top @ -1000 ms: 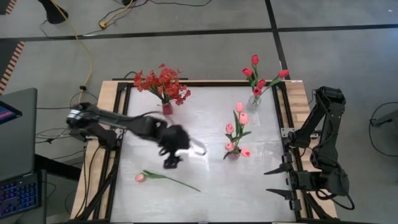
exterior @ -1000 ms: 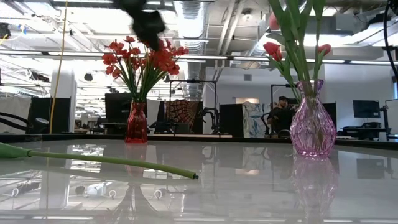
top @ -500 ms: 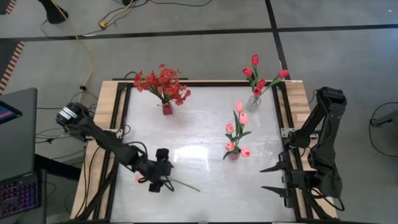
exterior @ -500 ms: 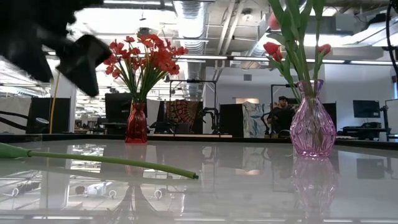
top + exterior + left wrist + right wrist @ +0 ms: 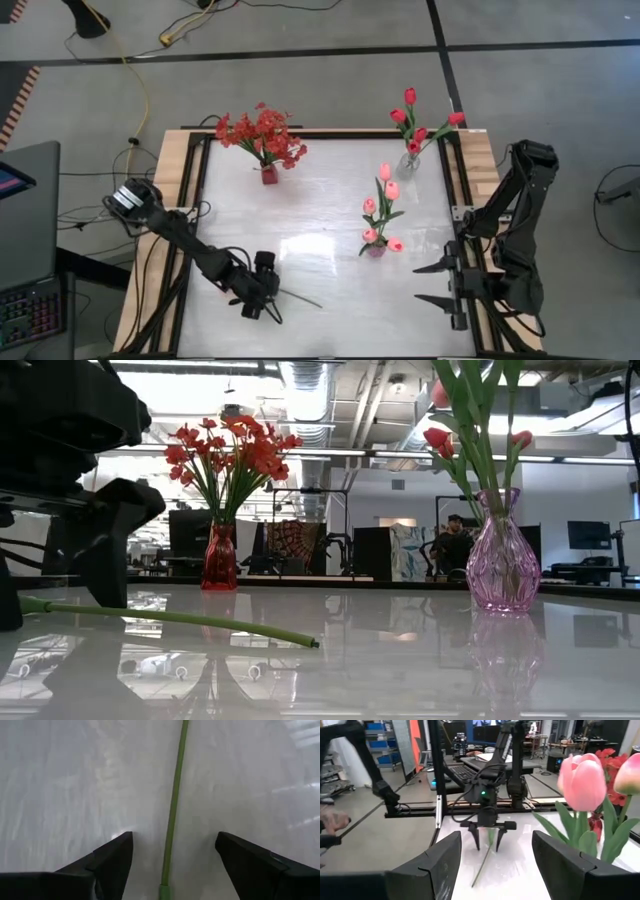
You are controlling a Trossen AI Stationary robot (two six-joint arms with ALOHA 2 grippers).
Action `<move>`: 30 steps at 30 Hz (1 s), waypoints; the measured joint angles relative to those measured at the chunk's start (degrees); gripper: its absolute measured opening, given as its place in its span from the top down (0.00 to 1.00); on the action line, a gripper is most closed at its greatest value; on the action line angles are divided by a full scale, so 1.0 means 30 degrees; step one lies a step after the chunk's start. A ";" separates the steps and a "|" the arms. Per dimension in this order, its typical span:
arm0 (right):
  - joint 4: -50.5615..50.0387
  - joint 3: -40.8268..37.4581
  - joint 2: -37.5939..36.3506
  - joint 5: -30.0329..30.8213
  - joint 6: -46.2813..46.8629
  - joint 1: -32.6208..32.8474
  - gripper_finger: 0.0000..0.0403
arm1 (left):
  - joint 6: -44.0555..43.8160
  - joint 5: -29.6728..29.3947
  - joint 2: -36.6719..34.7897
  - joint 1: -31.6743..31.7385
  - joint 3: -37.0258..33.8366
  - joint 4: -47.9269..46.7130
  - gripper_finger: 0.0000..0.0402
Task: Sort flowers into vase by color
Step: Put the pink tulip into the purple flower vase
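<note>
From above, the left gripper (image 5: 262, 300) is down at the near left of the tabletop (image 5: 320, 210), jaws spread wide over the loose flower (image 5: 298, 296), whose stem trails out toward the middle. Its bloom is hidden under the gripper here. The right gripper (image 5: 432, 283) waits at the near right edge, jaws also wide and empty. Count: three vases, one loose stem. The red vase (image 5: 268, 175) holds a bushy red spray, the clear vase (image 5: 408, 163) about five red tulips, the pink vase (image 5: 375, 249) about five pink tulips.

At table height, the stem lies flat on the glossy surface, passing between the dark fingers (image 5: 105, 550) at the left. The risk I see: a thin stem lying flat can slip or roll as the jaws close, or the fingertips may scrape the tabletop and miss it.

From the left wrist, the stem (image 5: 173, 815) runs between the jaws, nearer the middle than either side, so the line-up looks fair.

From the right wrist, pink tulips (image 5: 583, 782) stand close by; a later swing toward that vase could knock them over.
</note>
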 joint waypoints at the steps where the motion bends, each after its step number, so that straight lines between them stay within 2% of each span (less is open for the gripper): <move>1: 0.0065 0.0000 0.0000 -0.0001 0.0000 -0.0157 0.33 | -0.0005 0.0120 0.0128 -0.0022 0.0011 -0.0007 0.31; 3: 0.0359 0.0000 0.0000 -0.0002 -0.0004 -0.0433 0.33 | 0.0002 0.0228 0.0248 -0.0076 0.0029 0.0006 0.35; 6: 0.0783 0.0000 0.0000 -0.0017 -0.0007 -0.0832 0.33 | 0.0068 0.0465 0.0101 -0.0078 0.0006 0.0012 0.48; 11: 0.1643 0.0000 0.0000 -0.0197 0.0000 -0.1448 0.33 | 0.0115 -0.0020 -0.0295 -0.0109 -0.0036 -0.0227 0.80; 13: 0.2311 0.0000 0.0000 -0.1068 0.0021 -0.1761 0.33 | 0.0155 -0.0403 -0.0296 -0.0098 -0.0043 -0.0247 0.93; 14: 0.2468 0.0000 0.0000 -0.1750 0.0251 -0.1964 0.33 | 0.0183 -0.0547 -0.0296 -0.0098 0.0026 -0.0294 0.96; 17: 0.2486 0.0000 0.0326 -0.4033 0.1667 -0.2599 0.33 | 0.0920 -0.0578 -0.0236 -0.0054 0.0827 -0.1408 0.98; 19: 0.2430 0.0000 0.0849 -0.5179 0.2673 -0.2880 0.33 | 0.1802 -0.0584 -0.0170 -0.0054 0.2059 -0.3356 0.99; 25: 0.2451 0.0000 0.2969 -0.7781 0.7715 -0.2989 0.33 | 0.5446 -0.2905 -0.0201 -0.0268 0.8034 -0.9981 1.00; 30: 0.2682 0.0000 0.5096 -0.8328 1.2023 -0.3500 0.33 | 1.0615 -0.5334 -0.0232 -0.0604 1.2336 -1.0512 1.00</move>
